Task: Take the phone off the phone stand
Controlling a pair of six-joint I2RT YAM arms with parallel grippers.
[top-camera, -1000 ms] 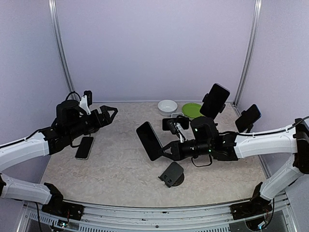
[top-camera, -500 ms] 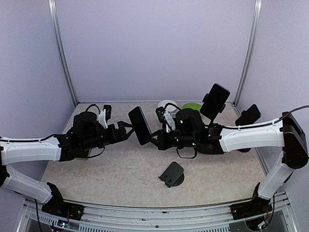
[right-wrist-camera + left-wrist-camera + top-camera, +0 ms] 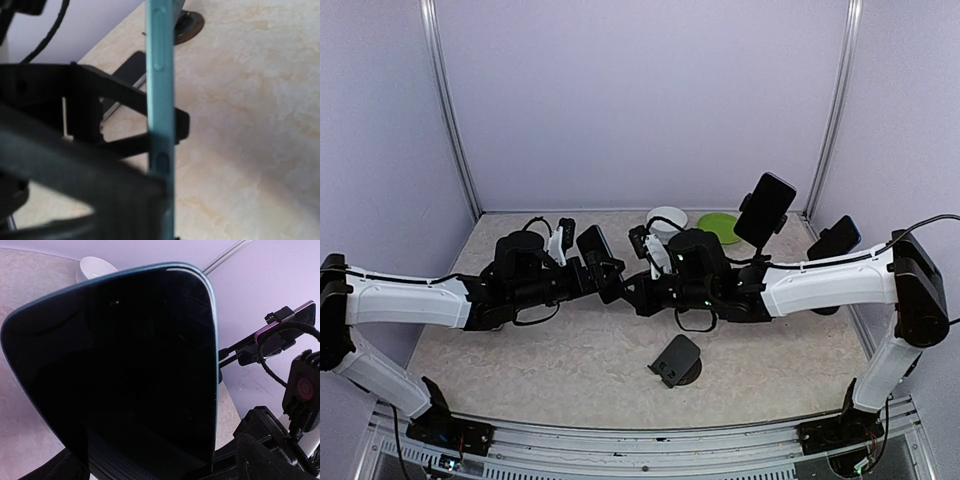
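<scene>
Meeting over mid-table in the top view, the left gripper [image 3: 588,270] and right gripper [image 3: 618,283] have converged within 1 second. The phone [image 3: 594,247] hangs between them, well apart from the vacated phone stand [image 3: 675,362], so removal looks done and a handover is likely. Left wrist: the screen fills the frame, and I cannot tell whether those jaws have closed. Right wrist: fingers clamped on the phone's edge.

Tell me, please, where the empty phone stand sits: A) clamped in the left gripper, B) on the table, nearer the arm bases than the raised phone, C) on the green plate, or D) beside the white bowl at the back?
B: the empty phone stand rests on the table, in front of the phone held up in mid-air.
</scene>
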